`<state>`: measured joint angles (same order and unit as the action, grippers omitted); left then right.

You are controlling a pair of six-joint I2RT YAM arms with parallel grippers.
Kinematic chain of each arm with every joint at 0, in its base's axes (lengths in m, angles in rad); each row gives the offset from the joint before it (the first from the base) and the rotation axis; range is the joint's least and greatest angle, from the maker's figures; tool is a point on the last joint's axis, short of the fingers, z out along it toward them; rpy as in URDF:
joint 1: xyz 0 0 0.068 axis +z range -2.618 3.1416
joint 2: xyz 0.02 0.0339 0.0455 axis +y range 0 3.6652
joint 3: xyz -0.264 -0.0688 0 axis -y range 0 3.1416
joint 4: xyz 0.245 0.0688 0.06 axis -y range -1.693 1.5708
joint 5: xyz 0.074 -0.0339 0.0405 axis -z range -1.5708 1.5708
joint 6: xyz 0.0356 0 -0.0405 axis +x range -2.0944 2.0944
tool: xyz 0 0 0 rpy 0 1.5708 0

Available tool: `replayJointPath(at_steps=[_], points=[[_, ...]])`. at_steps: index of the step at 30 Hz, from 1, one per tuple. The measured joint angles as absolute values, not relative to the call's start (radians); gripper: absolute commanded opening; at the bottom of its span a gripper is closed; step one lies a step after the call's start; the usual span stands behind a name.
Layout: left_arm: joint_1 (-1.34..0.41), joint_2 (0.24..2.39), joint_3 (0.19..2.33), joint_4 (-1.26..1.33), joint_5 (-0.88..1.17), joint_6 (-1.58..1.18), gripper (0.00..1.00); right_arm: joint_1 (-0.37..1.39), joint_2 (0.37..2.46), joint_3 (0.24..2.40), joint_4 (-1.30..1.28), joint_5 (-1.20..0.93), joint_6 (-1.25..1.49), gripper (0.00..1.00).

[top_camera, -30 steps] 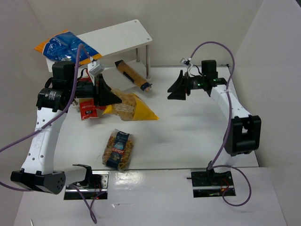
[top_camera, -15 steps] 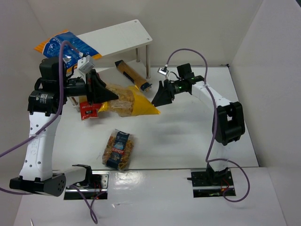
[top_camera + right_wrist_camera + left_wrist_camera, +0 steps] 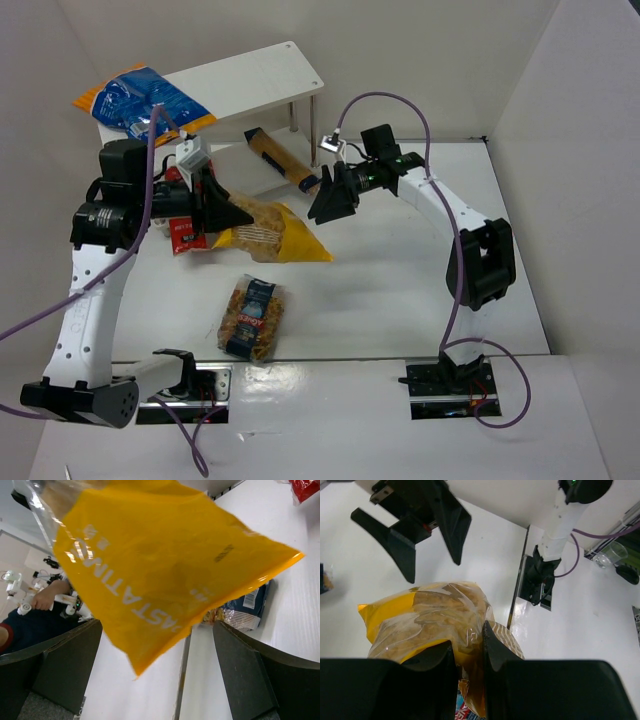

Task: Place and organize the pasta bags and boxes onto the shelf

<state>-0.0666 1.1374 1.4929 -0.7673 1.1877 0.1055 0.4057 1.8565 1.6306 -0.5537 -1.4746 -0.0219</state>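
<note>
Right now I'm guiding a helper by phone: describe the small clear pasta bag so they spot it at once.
From the white shelf at the back left of the table, come toward the near edge, past the yellow bag pinched in the left gripper. The small clear bag lies flat and alone there. Unlike its neighbours, it is mostly see-through, with a dark blue label.

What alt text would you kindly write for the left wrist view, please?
The left gripper is shut on the near end of a yellow bag with a clear pasta window, seen from just behind its fingers. Beyond the bag, the right gripper stands open over the white table.
</note>
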Motion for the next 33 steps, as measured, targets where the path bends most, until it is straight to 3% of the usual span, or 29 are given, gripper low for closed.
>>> replayJointPath(at_steps=[10, 33], points=[[-0.066, 1.145, 1.481, -0.707, 1.132, 0.094, 0.0, 0.436, 1.831, 1.631, -0.55, -1.475, 0.019, 1.0], [-0.055, 1.211, 1.709, -0.608, 1.236, -0.064, 0.0, 0.448, 1.79, 1.666, -0.524, -1.489, 0.057, 1.0]])
